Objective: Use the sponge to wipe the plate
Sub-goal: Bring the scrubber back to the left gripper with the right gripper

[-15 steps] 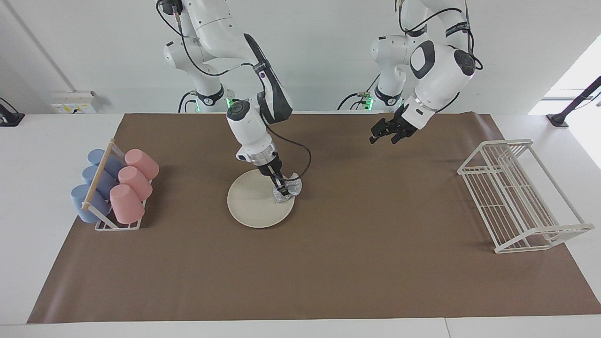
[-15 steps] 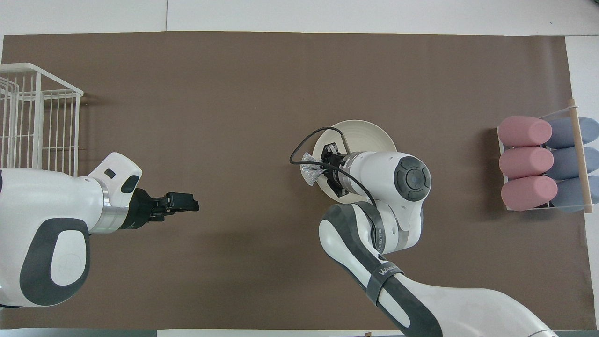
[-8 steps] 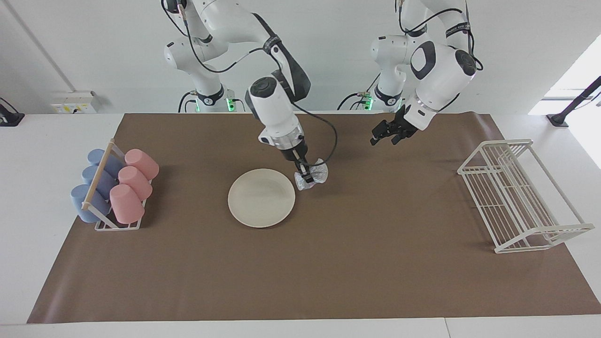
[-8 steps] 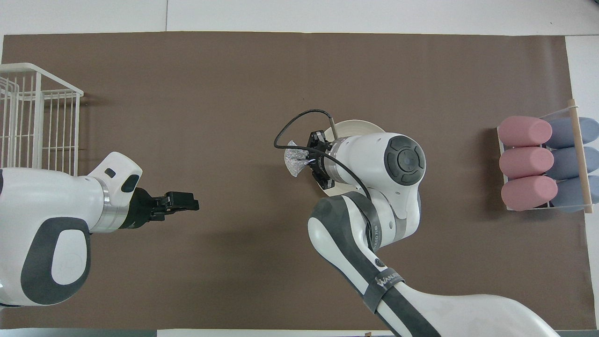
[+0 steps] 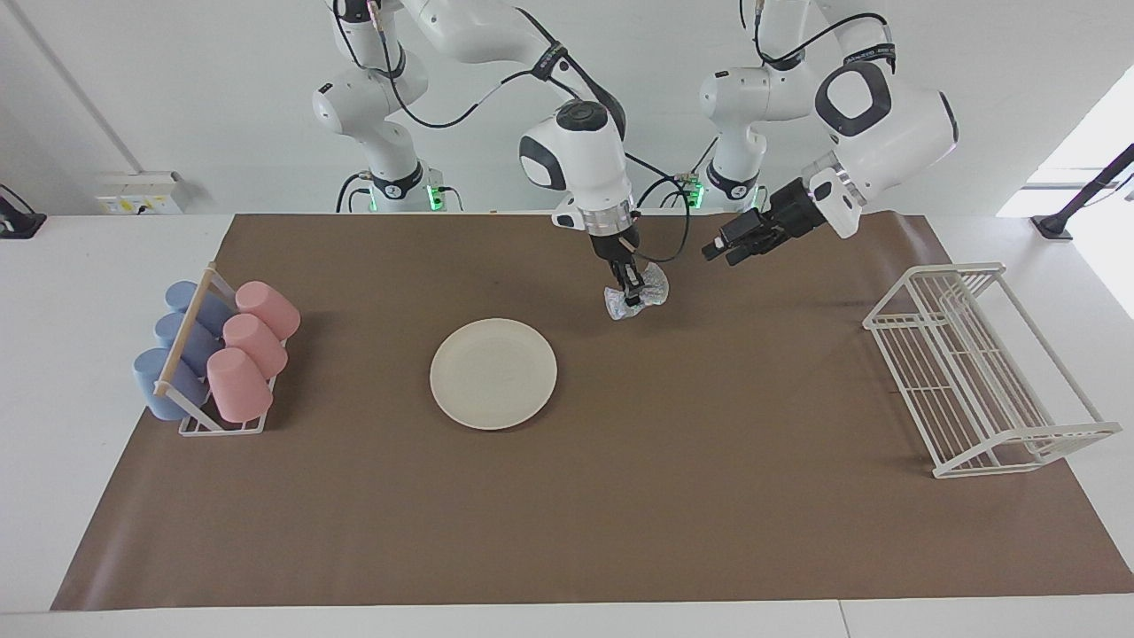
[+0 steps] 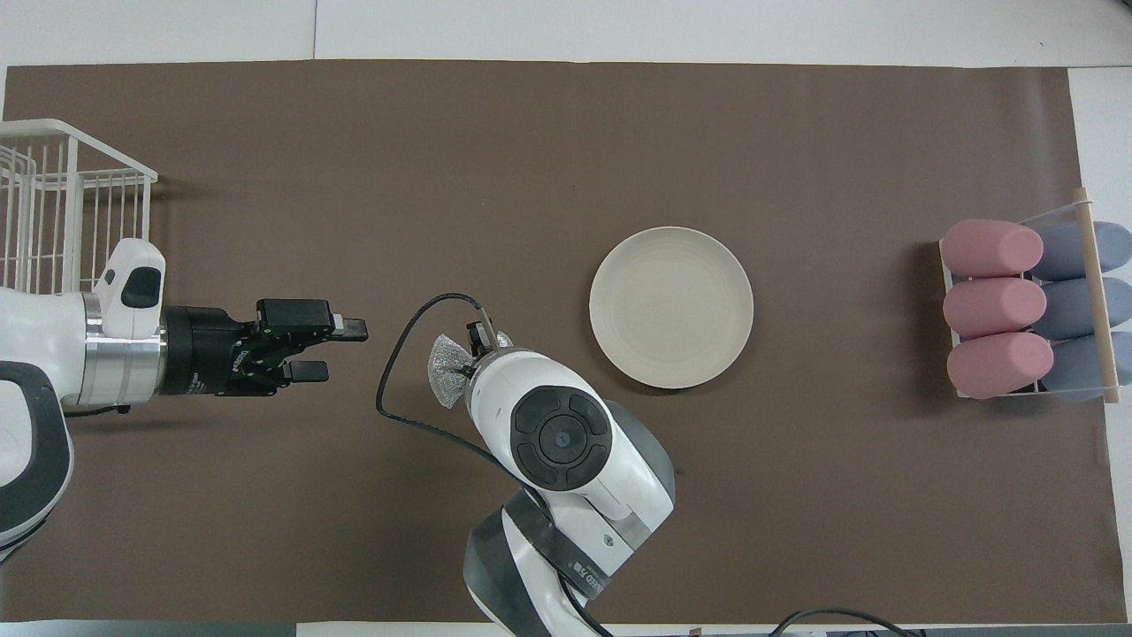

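You had the right tool [image 5: 631,295] clamped on the sponge [image 5: 640,294], hanging over bare worktop [image 5: 709,496]; the plate [image 5: 493,374] lay toward the right arm's end. The left tool [image 5: 728,249] waited, fingers wide apart.

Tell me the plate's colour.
Plain cream-white, no pattern; the plate shows best in the overhead view, lying bare on the brown mat.

From overhead, I see the white wire rack [image 6: 62,212] cut off; my right arm's wrist hides part of the silvery mesh sponge [image 6: 445,370].
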### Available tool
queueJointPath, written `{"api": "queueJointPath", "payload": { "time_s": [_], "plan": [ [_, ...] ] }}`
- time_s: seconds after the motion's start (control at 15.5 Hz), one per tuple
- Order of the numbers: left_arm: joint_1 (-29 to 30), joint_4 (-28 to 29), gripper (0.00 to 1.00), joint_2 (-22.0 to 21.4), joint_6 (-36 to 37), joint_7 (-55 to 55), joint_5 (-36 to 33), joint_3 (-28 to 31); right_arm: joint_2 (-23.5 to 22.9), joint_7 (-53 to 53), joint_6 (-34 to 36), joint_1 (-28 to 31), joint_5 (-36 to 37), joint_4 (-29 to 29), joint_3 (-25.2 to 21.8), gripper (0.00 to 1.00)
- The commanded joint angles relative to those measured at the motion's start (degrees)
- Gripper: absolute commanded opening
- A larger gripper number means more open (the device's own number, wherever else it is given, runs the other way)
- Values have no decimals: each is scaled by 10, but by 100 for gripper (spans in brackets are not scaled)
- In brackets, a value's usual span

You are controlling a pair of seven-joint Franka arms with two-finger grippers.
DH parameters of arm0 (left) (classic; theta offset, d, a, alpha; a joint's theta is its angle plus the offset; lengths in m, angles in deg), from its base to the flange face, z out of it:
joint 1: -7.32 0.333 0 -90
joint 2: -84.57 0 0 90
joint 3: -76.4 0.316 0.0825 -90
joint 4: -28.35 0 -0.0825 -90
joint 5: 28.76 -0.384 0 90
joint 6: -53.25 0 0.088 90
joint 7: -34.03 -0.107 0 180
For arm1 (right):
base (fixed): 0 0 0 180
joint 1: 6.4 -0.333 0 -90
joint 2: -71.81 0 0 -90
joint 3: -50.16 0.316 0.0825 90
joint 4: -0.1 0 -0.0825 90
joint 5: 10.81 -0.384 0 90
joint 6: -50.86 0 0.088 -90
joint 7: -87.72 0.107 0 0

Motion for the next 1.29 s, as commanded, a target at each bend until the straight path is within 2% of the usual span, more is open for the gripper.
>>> {"api": "queueJointPath", "payload": {
  "time_s": [0.0,0.13,0.26,0.39,0.52,0.71,0.78,0.97,1.1,1.23],
  "plan": [
    [-1,10,100,8,-11,-19,11,-3,-6,8,13,5,14,13,0,0],
    [-17,40,100,24,-89,-53,12,-7,-4,8,16,5,14,13,0,0],
    [-21,36,100,54,-94,-120,20,-7,-2,8,20,5,14,15,-1,0],
    [-26,36,100,66,-90,-125,50,-8,2,9,30,5,14,32,-1,0],
    [-76,36,100,76,-113,-125,92,-7,1,10,64,6,14,59,-1,0],
    [-87,29,99,85,-124,-125,118,-7,4,9,82,11,14,72,-1,0],
    [-88,29,96,85,-124,-125,118,-7,4,9,81,11,14,72,-1,0],
    [-81,19,70,86,-94,-127,118,-6,4,9,82,11,16,72,-1,0],
    [-80,17,69,86,-85,-126,118,-6,4,8,82,13,17,71,-1,0],
    [-80,11,57,87,-80,-125,118,-5,4,8,82,15,17,71,-1,0]
  ]
}}
